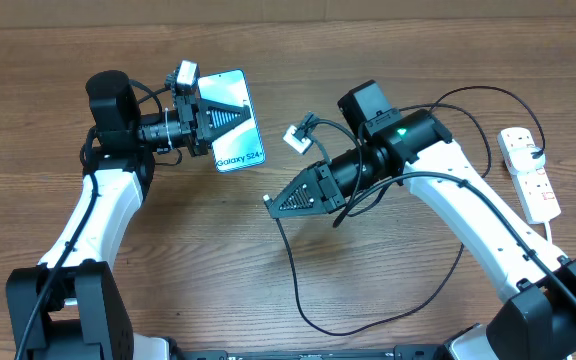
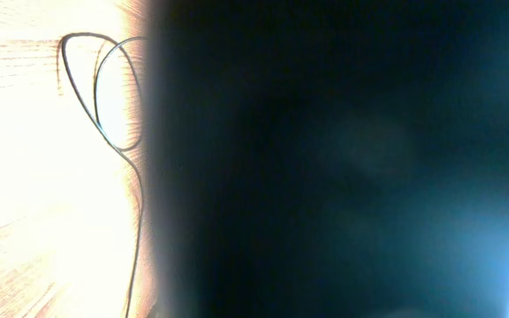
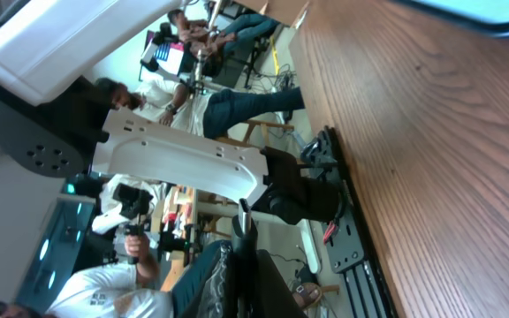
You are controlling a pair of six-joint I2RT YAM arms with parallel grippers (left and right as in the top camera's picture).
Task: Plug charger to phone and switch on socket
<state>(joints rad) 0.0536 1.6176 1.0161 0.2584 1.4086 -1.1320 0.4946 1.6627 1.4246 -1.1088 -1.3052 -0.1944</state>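
Phone (image 1: 240,150) hung toward the far edge of the tabletop, left of centre, clamped by the left gripper (image 1: 233,115). One black triangular finger lay across the light blue screen and covered its middle; "Galaxy S24+" was readable below it. The phone hung well above the wooden table (image 1: 198,250). The left wrist view was almost all dark blur from something close to the lens. Only a washed-out strip of wood grain and a loop of the thin black charger (image 2: 138,230) showed at its left.

Near the table's centre the right gripper (image 1: 273,203) pointed left at the phone, with bare wood between them. Its jaws were drawn narrow to a point, and the charger (image 1: 288,262) came out at the tip, so it looked pinched there. The connector was too small to make out. The cable ran toward the near edge, curved in a wide loop and passed under the right arm. The right wrist view was turned sideways: wood grain on the right, and a blurred blue edge of the phone (image 3: 475,11) cut off at the top corner.

Socket (image 1: 530,175) lay by the right edge: white, elongated, with small red switches and a black plug (image 1: 538,152) near its far end. The switch positions were unreadable.
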